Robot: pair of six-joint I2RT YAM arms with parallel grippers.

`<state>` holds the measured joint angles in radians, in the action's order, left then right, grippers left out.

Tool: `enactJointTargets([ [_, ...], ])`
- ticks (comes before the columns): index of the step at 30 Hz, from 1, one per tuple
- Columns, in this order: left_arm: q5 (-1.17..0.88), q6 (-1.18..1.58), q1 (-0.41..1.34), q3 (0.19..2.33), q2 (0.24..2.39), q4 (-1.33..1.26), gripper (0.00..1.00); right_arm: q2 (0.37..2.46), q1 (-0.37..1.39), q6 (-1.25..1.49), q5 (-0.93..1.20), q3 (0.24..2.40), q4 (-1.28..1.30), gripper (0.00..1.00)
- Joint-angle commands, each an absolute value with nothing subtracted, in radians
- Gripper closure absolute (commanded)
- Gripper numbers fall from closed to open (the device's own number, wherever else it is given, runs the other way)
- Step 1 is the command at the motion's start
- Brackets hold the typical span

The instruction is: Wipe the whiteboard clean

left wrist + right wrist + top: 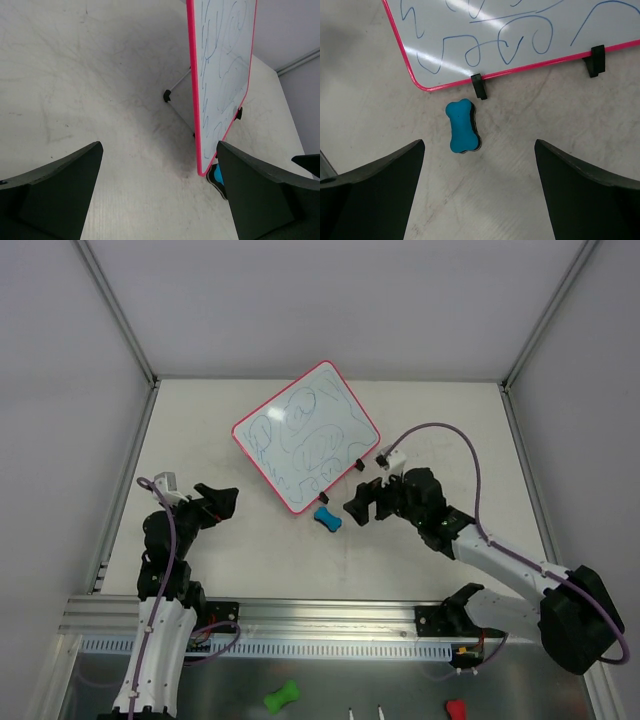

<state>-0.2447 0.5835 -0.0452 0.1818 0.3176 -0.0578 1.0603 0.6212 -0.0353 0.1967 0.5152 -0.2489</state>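
Hovering: right gripper (358, 502) wide open, empty, above blue eraser (327, 518), likely for pickup | left gripper (224, 502) wide open, empty | whiteboard (306, 437) mid-table, propped tilted, scribbled; eraser just beside clipped edge

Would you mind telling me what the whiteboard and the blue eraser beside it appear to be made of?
The whiteboard: a glossy white panel, judging by the streak of reflected light, in a thin pink-red rim, probably plastic. The eraser: a matte blue top, likely foam or soft plastic, over a dark underlayer that may be felt.
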Motion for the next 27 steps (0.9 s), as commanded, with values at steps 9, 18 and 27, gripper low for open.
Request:
enactJointTargets([
  [9, -0.224, 0.552, -0.041, 0.209, 0.376, -0.06, 0.01, 1.333, 0.817, -0.276, 0.118, 0.729, -0.103, 0.1],
  [18, -0.216, 0.552, -0.041, 0.218, 0.379, -0.046, 0.01, 1.466, 0.867, -0.301, 0.115, 0.815, -0.054, 0.28],
  [27, -0.215, 0.549, -0.041, 0.221, 0.383, -0.041, 0.01, 1.542, 0.887, -0.302, 0.071, 0.861, -0.035, 0.38],
])
